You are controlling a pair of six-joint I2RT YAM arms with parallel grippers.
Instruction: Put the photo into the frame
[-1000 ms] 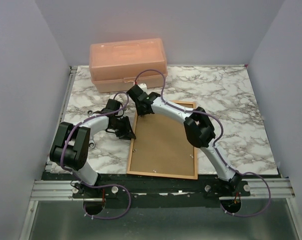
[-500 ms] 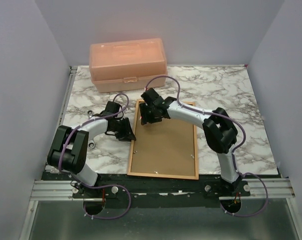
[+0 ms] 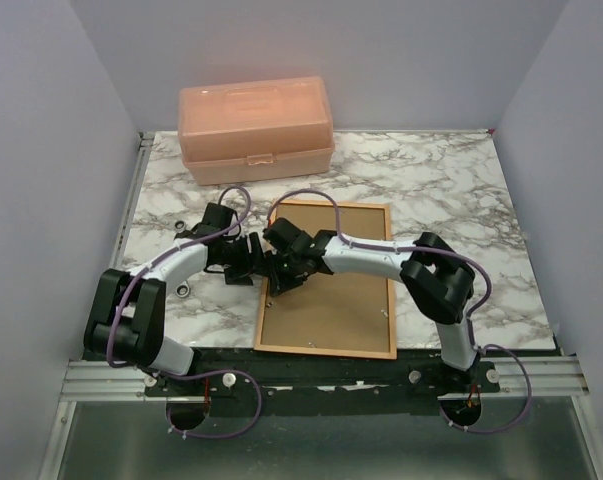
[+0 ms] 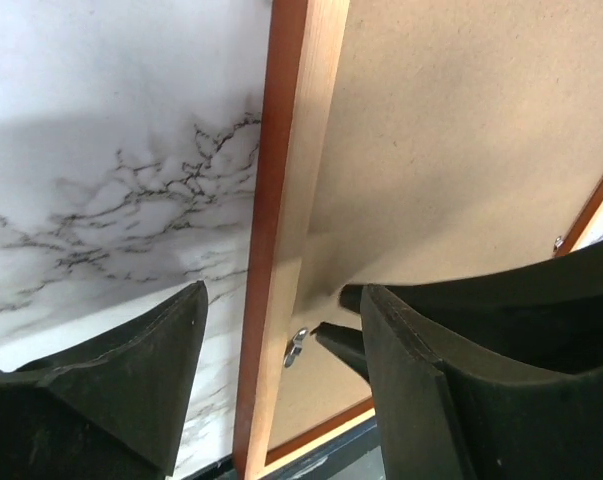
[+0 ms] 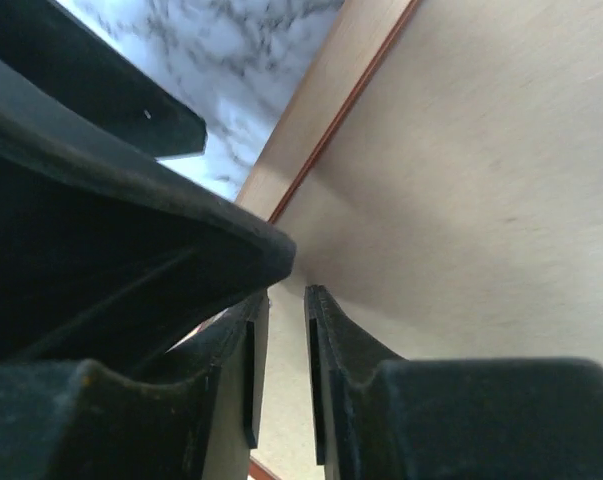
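Observation:
The frame point(image 3: 390, 285) lies back up on the table, its brown backing board point(image 3: 343, 295) set in it. The photo is hidden. My left gripper point(image 3: 243, 260) is open at the frame's left rail point(image 4: 281, 190); in the left wrist view it point(image 4: 281, 385) straddles that rail, with a small metal clip point(image 4: 295, 346) between the fingers. My right gripper point(image 3: 279, 270) is just beside it, low over the backing board point(image 5: 481, 150). In the right wrist view it point(image 5: 281, 380) has its jaws a narrow slit apart with nothing between them.
A peach plastic box point(image 3: 256, 128) stands at the back left of the marble table point(image 3: 451, 190). A small metal piece point(image 3: 184, 290) lies inside the bend of the left arm. Grey walls close in both sides.
My right gripper has come from the frame's far left corner down along the left rail to beside the left gripper. The left gripper has opened at the rail.

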